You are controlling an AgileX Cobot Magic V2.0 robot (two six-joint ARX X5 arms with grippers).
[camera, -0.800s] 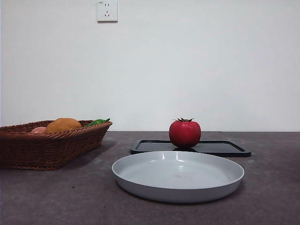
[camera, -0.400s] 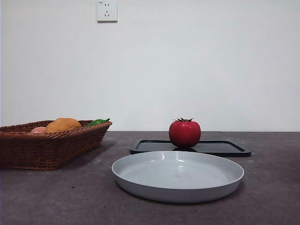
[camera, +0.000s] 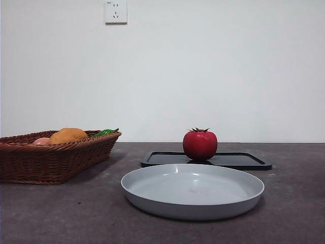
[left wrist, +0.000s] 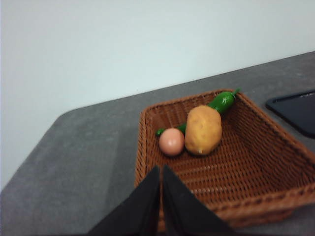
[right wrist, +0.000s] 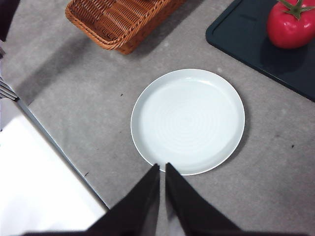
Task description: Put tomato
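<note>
Front view: glossy red tomato (camera: pixel 200 145) sat untouched on black tray (camera: pixel 244 160); left gripper (left wrist: pixel 161 196) & right gripper (right wrist: pixel 162 189) both closed, empty. Next, prob.: reach, open, grasp.

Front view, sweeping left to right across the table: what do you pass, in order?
Wicker basket with pink item, orange-brown fruit, green pepper → tomato on the black tray.

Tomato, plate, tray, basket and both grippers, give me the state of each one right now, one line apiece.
tomato: upright on the black tray, stem up, not held.
black tray: flat on the table, holding only the tomato.
grey plate: empty, in front of the tray.
wicker basket: holds a potato, an egg and a green pepper.
left gripper: shut, empty, short of the basket.
right gripper: shut, empty, short of the plate.
</note>
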